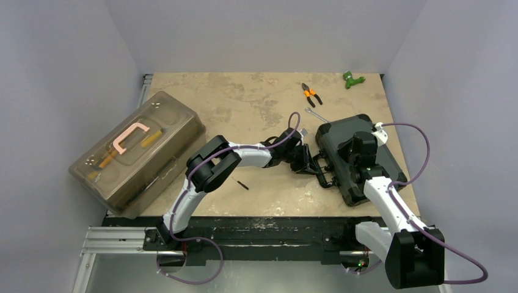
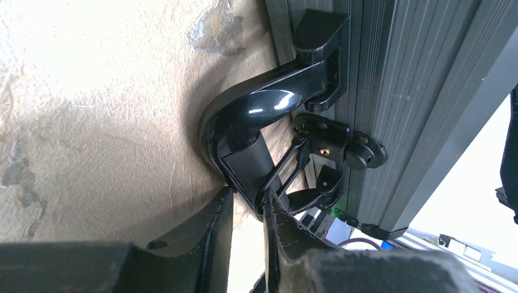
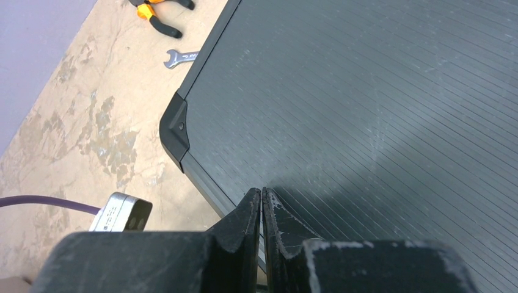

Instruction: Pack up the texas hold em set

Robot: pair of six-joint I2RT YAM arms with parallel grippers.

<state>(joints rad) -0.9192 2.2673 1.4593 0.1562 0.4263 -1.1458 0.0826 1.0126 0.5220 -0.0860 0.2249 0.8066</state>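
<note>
1. I see the toolbox (image 1: 137, 152) on the left side of the table (image 1: 256, 104), set at an angle.
2. The case (image 1: 348, 143) lies flat on the right side, well apart from the toolbox, lid down.
3. The case handle (image 2: 244, 128) juts from its left edge, with a latch (image 2: 333, 146) just beside it.
4. The left gripper (image 2: 247, 204) is at that handle; the right gripper (image 3: 262, 192) is over the lid.
5. A wrench (image 1: 316, 115) lies just behind the case's far left corner, and pliers (image 1: 311, 93) lie behind the wrench.
6. A small thin tool (image 1: 242, 183) lies between toolbox and case, towards the near edge.
</note>
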